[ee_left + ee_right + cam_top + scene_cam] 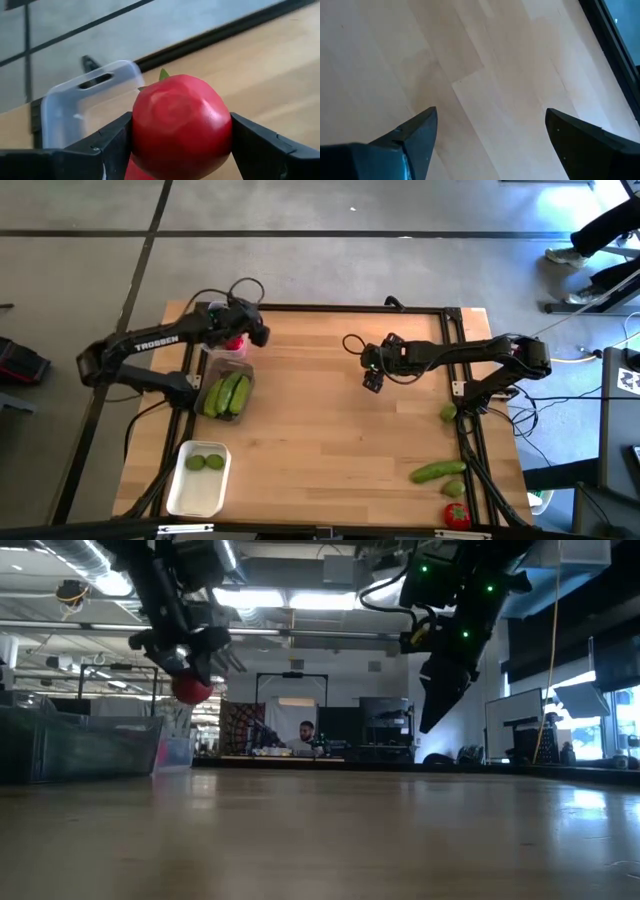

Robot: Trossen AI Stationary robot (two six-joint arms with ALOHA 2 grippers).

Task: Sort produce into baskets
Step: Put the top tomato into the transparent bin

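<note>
My left gripper (240, 338) is shut on a red tomato (180, 125) at the table's far left. It hangs over a clear basket (85, 100). A second clear basket (228, 395) just nearer holds green cucumbers. A white basket (200, 477) at the near left holds two limes. My right gripper (373, 380) hangs open over bare wood right of the table's middle, with nothing between its fingers (420, 130). More produce lies along the right edge: a lime (447, 412), a cucumber (437, 471), another lime (455, 488) and a tomato (457, 515). My left gripper pinches the tomato's two opposite sides (137, 135) between its two fingers. The fingers slant downward from above. The tomato is lifted clear above the clear basket, and its green top (163, 75) points away from the wrist.
The black frame rail (350, 308) runs along the table's far edge and down both sides. Bare wood (330, 440) fills the middle of the table. In the low view a person (306, 732) sits in the room beyond the table.
</note>
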